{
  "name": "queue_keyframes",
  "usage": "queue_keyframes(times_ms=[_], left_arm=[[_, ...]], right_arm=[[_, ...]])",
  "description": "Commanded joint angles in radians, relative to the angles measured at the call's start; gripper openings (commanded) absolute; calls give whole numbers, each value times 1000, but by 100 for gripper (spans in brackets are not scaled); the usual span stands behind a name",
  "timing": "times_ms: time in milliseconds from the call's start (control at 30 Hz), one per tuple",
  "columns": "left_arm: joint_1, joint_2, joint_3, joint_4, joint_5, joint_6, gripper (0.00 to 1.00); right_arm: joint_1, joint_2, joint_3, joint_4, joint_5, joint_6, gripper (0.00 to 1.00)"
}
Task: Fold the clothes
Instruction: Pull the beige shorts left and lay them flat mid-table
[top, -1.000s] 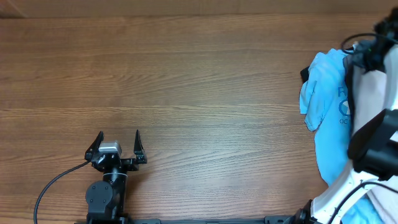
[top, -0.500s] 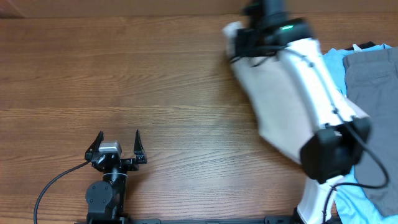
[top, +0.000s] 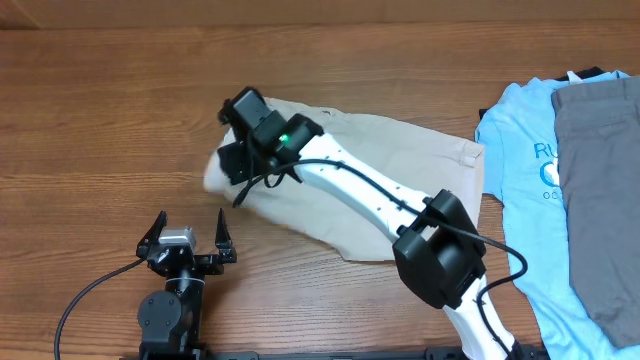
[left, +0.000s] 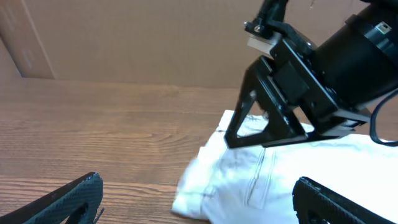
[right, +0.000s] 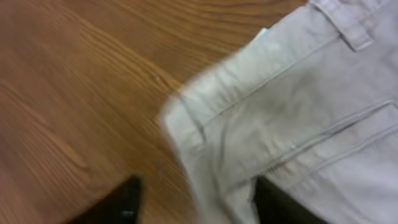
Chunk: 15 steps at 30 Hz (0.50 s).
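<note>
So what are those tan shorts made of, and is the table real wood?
The shorts look like a woven cloth, likely cotton, matte and soft: they crumple, and the right wrist view shows stitched seams and a belt loop. The table shows brown wood grain with a smooth face; whether it is solid wood or a wood-look layer, I cannot tell.

table (top: 100, 100): you see brown wood grain under and around the left gripper (top: 191, 218) | wall (left: 124, 37): plain tan panel ahead of it, beyond the table's far edge | light: soft and even
</note>
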<state>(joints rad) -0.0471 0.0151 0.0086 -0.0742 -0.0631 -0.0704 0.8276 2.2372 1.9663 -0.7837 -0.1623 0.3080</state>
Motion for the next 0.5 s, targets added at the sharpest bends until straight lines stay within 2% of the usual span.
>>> queue_keyframes(times_ms=[0,133,300,400,467], left_arm=[[-6,-10,-4,3,8,19,100],[-6,-10,-4,3,8,19,100],[-6,-10,-4,3,8,19,100],[-6,-10,-4,3,8,19,100],[-6,-10,-4,3,8,19,100]], right_arm=[[-52,-73,54,-31,50,-28,73],[-135,-166,114,-162,50,-24,84],[-285,-301,131,-433,58,-24,85],[-425,-347,131,-620,56,-24,89],[-489,-348,130,-706,57,-24,99]])
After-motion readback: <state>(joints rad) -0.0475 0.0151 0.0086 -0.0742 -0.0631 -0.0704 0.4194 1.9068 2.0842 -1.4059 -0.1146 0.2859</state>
